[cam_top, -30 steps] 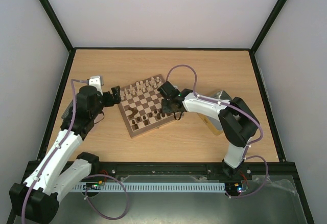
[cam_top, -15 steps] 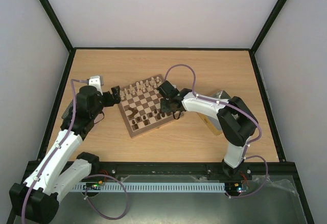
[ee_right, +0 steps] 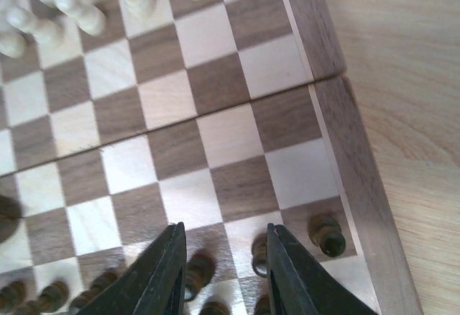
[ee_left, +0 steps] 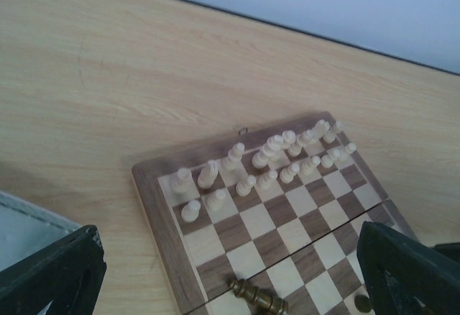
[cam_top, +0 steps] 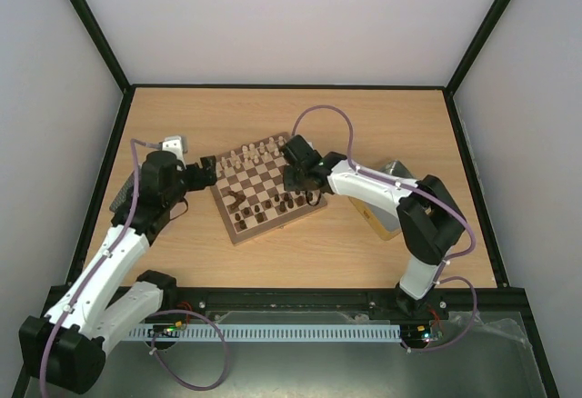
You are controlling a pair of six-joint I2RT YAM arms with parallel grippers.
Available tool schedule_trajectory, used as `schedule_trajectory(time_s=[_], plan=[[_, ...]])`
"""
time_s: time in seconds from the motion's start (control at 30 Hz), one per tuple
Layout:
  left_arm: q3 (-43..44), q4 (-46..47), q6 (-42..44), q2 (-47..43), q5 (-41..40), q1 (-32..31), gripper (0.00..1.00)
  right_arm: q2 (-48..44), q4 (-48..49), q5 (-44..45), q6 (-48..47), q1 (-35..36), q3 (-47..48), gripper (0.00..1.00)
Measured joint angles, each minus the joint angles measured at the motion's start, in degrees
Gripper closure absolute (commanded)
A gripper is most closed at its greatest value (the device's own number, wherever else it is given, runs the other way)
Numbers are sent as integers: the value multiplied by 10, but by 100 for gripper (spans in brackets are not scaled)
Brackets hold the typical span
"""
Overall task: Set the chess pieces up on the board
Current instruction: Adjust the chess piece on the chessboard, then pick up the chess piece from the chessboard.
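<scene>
Board (cam_top: 259,180) sits mid-bench (cam_top: 382,116), turned a little. The cream chess pieces (cam_top: 255,154) are lined up in two rows along its 12 o'clock edge, and the dark chess pieces (cam_top: 286,203) are bunched along the 5 o'clock edge. One dark piece (ee_left: 256,298) lies toppled near the 8 o'clock side. Left end effector (cam_top: 207,169) hovers at the board's 9 o'clock corner, fingers spread wide and empty. Right end effector (ee_right: 226,265) hangs over the dark row at 4 o'clock, fingers apart, gripping nothing.
</scene>
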Motion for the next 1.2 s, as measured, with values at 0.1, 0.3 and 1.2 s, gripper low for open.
schedule_trajectory(time_s=[0.1,0.3,1.2], plan=[[0,-15,-19,17,3,0,7,-6,1,-3,-6,0,15,70],[0,-30,-68,20,-6,0,9,22,1,-20,-44,23,94,64],[-63,-83,-212,-74,12,134,10,332,-151,-31,-172,127,448,68]])
